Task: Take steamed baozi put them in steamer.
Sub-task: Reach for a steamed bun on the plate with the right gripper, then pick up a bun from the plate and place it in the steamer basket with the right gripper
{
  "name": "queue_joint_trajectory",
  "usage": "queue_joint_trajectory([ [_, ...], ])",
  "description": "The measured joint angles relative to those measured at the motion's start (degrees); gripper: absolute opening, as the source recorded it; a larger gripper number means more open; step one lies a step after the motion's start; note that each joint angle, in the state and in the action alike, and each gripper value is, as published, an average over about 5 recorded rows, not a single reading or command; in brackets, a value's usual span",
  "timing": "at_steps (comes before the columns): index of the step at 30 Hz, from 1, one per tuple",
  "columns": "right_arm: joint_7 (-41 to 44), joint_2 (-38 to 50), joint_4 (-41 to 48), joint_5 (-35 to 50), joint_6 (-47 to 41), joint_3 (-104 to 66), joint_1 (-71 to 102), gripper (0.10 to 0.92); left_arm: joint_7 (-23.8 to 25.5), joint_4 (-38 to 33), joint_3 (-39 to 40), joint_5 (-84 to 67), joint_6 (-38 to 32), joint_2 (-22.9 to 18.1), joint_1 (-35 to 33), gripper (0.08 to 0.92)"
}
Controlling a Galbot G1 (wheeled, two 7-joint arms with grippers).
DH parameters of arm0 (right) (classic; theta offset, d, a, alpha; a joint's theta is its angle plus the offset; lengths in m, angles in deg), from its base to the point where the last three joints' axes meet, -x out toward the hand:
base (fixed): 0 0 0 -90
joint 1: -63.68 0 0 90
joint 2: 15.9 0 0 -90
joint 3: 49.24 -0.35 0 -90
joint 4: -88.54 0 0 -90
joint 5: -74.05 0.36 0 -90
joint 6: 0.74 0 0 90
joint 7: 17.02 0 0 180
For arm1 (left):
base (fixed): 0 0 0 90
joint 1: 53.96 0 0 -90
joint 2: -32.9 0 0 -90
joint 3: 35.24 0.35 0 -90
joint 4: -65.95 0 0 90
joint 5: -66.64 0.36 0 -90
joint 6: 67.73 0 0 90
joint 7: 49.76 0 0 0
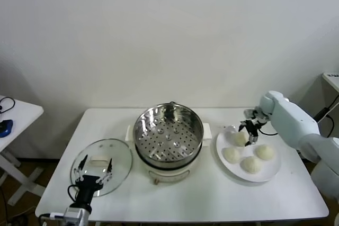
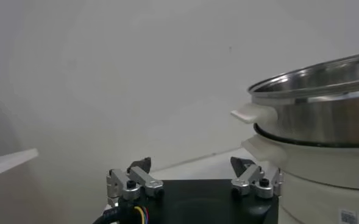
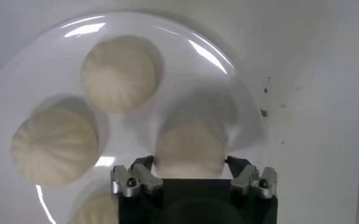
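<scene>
Nothing is loaded yet: the shiny round steel steamer at the white bench's centre sits empty. All four off-white dough buns lie on the right-hand white plate. The right pincer straddles the far-left bun, prongs apart; the left pincer hovers splayed near-left.
</scene>
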Motion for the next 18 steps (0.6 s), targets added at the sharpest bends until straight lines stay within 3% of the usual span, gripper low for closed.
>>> queue_joint_trajectory([
  [18,0.95,2.03,-4.05,2.35,-0.41,2.05,-2.68,0.704,0.01,-0.3,-0.08,0.14,0.12,0.3,-0.09,0.823],
])
